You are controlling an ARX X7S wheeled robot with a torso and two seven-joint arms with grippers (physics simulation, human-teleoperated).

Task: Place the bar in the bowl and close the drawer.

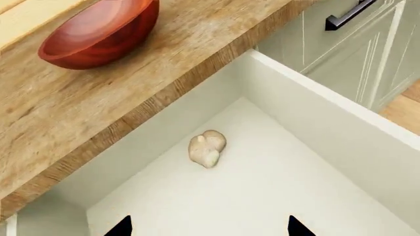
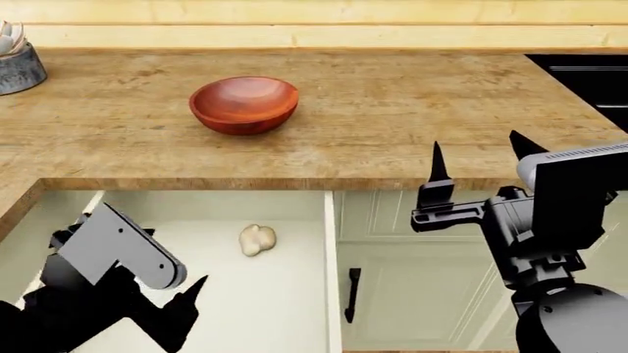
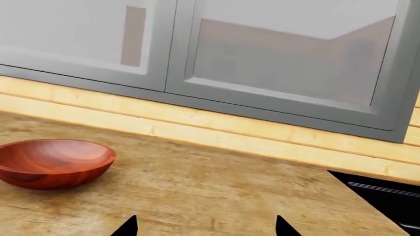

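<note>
The bar is not in view in any frame. The reddish-brown bowl (image 2: 243, 103) sits empty on the wooden counter (image 2: 393, 110); it also shows in the left wrist view (image 1: 98, 32) and the right wrist view (image 3: 52, 162). The cream-green drawer (image 2: 330, 279) stands pulled out below the counter edge, its side wall clear in the left wrist view (image 1: 328, 123). My left gripper (image 1: 210, 227) is open and empty above the drawer floor; one fingertip (image 2: 199, 285) shows in the head view. My right gripper (image 2: 478, 153) is open and empty over the counter's front edge, right of the bowl, and shows in its own view (image 3: 204, 227).
A pale garlic-like bulb (image 2: 257, 239) lies on the drawer floor, also in the left wrist view (image 1: 206, 147). A grey pot (image 2: 15, 66) stands at the counter's far left. A black cooktop (image 2: 589, 81) is at the right. Cabinet fronts with a black handle (image 2: 351, 294) adjoin the drawer.
</note>
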